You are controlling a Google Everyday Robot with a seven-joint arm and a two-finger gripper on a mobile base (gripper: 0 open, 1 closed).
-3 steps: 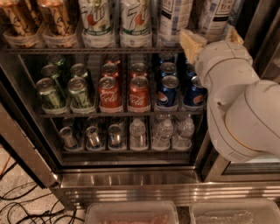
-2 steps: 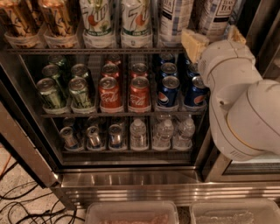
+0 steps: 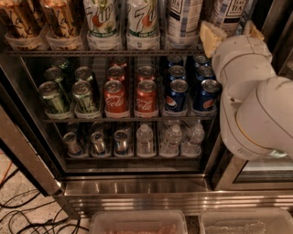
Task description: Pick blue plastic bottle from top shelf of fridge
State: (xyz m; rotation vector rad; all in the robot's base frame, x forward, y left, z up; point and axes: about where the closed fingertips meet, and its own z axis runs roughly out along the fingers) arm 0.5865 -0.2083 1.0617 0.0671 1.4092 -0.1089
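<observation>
Dim warm light, glare on the steel sill (image 3: 137,197), gripper (image 3: 231,34) at top right softly blurred.

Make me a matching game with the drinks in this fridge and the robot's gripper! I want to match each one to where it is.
Things:
1. gripper
2. Coca-Cola cans
3. small water bottles
4. 7up bottles

Places:
A. bottom rack, right side
B. top shelf, middle
C. top shelf, right end, at the blue plastic bottle
D. middle rack, centre

Pairs: 1-C, 2-D, 3-A, 4-B.
</observation>
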